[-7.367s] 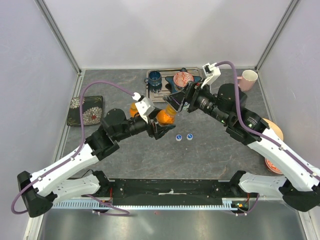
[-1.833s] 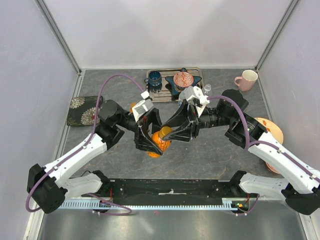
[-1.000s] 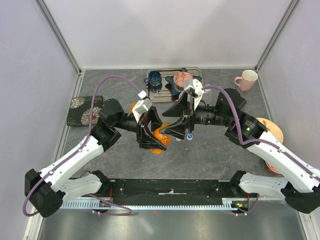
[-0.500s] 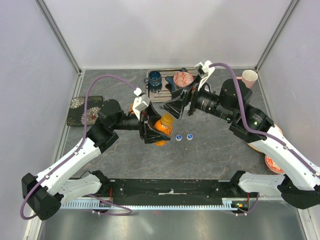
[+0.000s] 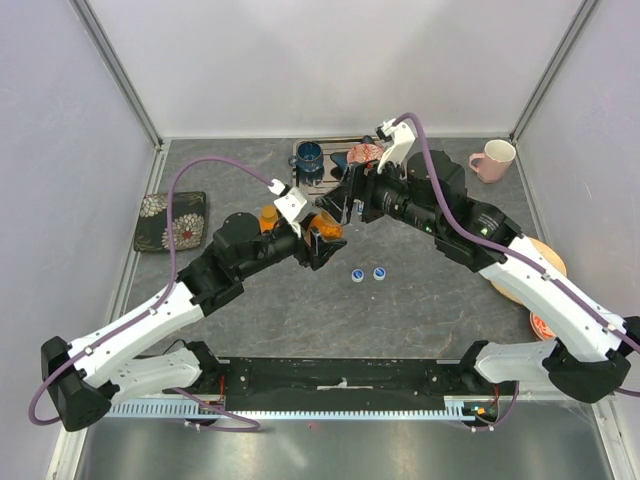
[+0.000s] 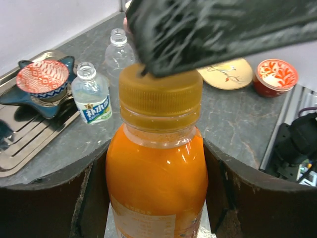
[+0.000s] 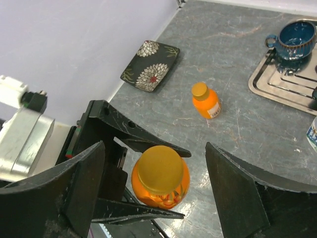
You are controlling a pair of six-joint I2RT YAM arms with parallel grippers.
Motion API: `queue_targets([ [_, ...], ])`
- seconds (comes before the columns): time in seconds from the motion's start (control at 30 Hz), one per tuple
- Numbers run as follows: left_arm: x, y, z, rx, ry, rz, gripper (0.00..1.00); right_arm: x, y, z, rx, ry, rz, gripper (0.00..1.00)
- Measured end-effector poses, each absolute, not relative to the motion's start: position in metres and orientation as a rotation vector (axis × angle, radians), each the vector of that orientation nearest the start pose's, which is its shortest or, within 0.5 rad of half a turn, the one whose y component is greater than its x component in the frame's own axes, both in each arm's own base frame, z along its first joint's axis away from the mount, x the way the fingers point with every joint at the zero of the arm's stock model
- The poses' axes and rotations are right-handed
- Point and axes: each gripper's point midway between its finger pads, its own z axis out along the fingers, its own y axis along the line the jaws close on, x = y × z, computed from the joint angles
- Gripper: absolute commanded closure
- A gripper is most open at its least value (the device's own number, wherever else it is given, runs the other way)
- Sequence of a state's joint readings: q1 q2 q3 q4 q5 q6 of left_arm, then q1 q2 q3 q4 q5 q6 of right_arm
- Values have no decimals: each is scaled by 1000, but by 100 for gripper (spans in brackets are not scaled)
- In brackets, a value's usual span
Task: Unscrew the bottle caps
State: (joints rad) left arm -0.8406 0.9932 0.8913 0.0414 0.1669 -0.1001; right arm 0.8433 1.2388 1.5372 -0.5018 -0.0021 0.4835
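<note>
My left gripper point(image 5: 318, 240) is shut on an orange-liquid bottle point(image 6: 156, 168) and holds it above the table. Its orange cap point(image 6: 159, 96) is on; the cap also shows in the right wrist view point(image 7: 161, 168). My right gripper point(image 5: 345, 205) is open, its jaws spread wide on either side of that cap without touching it. A second capped orange bottle point(image 7: 205, 100) stands on the table. Two uncapped clear bottles, one labelled point(image 6: 92, 99) and one plain point(image 6: 119, 47), stand beyond. Two blue caps point(image 5: 357, 275) point(image 5: 379, 272) lie on the table.
A metal tray point(image 5: 310, 190) at the back holds a blue mug point(image 5: 308, 156) and a red bowl on a blue star dish point(image 6: 43, 77). A flowered dark plate point(image 5: 172, 220) lies left. A pink mug point(image 5: 495, 158), yellow plate point(image 6: 230, 72) and red bowl point(image 6: 275, 77) lie right.
My left gripper has carried the orange bottle farther back and tilted it. My right gripper now sits open over the cap.
</note>
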Motion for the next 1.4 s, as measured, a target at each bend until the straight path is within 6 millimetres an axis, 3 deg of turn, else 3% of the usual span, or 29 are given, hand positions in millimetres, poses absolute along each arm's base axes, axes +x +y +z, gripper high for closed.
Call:
queue_targets([
  [0.7,233,-292,306,707,1551,-723,97,249,314,381,-335,1920,922,37],
  [0.87,232,-293,306,712,1549,-724,97,250,315,374,-339,1937,914,50],
  [0.97,232,-293,306,713,1548,-721,97,250,315,372,-340,1942,912,65],
  [1.0,232,-293,306,713,1548,-721,97,250,316,371,-339,1943,913,76],
  [1.1,232,-293,305,715,1553,-718,97,250,316,369,-341,1945,914,98],
  [1.4,227,-290,313,717,1527,-739,98,241,319,379,-432,1889,949,100],
])
